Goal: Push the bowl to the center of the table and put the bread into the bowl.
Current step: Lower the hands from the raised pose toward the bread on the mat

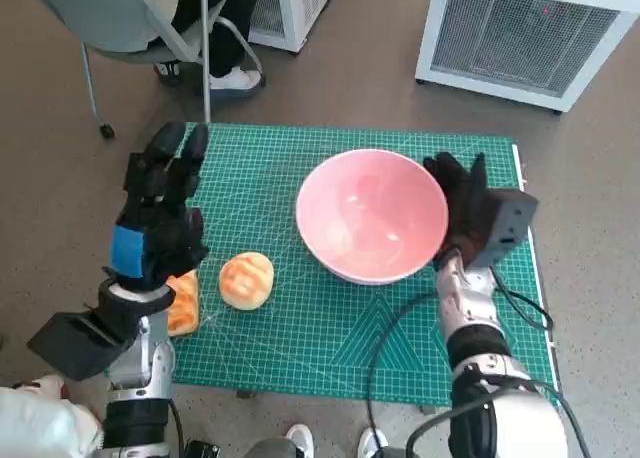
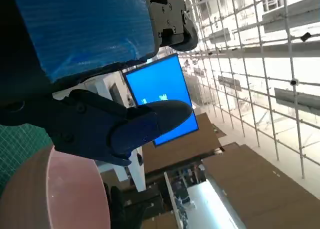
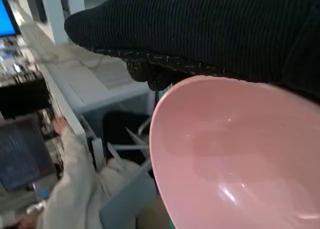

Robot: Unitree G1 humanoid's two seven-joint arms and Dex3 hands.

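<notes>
In the head view, the left hand (image 1: 160, 213) is hanging over the left part of the green mat (image 1: 330, 338) with its fingers spread and nothing in them, and its wrist is hiding part of a bread slice (image 1: 183, 303) lying at the mat's lower left edge. A round bread roll (image 1: 246, 279) is sitting just right of that slice, apart from the bowl. The pink bowl (image 1: 372, 214) is standing right of centre in the frame, and nothing is lying inside it. The right hand (image 1: 462, 208) is resting against the bowl's right rim, fingers pointing up the frame; whether they are curling round the rim is hard to make out, so I cannot tell if it is grasping.

In the right wrist view the glove (image 3: 210, 29) is blocking the top, the bowl (image 3: 235, 154) is being cut off at the lower right, and a person's sleeve (image 3: 75, 189) is showing at the lower left.
</notes>
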